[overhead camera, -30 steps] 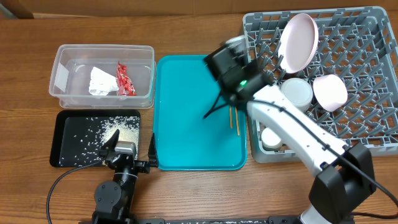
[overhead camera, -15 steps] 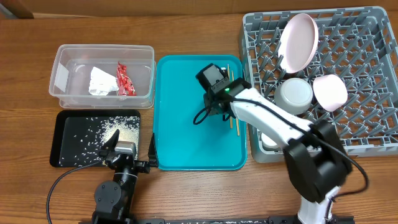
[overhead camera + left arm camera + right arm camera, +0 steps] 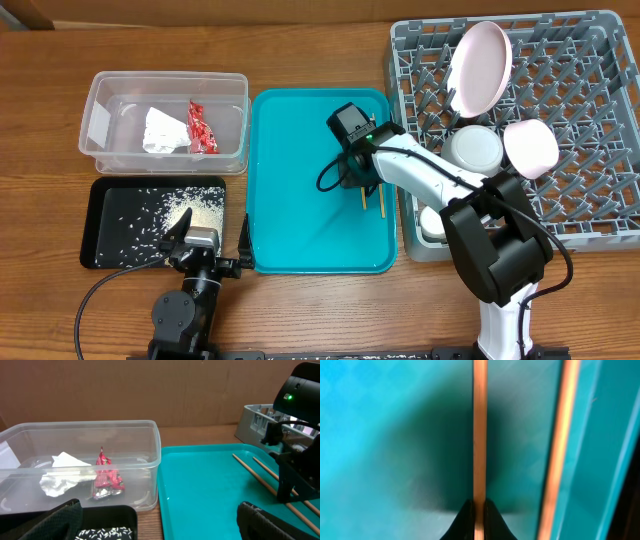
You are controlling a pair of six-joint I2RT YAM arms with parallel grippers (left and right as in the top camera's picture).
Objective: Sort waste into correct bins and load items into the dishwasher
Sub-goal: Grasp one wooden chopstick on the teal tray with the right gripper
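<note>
Two thin wooden chopsticks lie on the right side of the teal tray (image 3: 290,220). My right gripper (image 3: 362,184) is down on the tray, shut on the left chopstick (image 3: 480,435). The other chopstick (image 3: 559,450) lies loose beside it. My left gripper (image 3: 160,527) is open and holds nothing, raised at the front between the black tray (image 3: 105,250) and the teal tray. The clear tub (image 3: 170,76) holds the red wrapper (image 3: 201,127) and white paper (image 3: 163,131). White grains (image 3: 185,212) lie in the black tray.
The grey rack (image 3: 600,110) at the right holds a round pale dish on edge (image 3: 480,68), a white bowl (image 3: 474,150) and a pale pink bowl (image 3: 530,148). The right arm stretches from the front right across the rack's left edge.
My right gripper came down from above the tray's far right corner onto the chopsticks and shut on one. That chopstick now lies slightly left of the other. The left arm stayed still.
</note>
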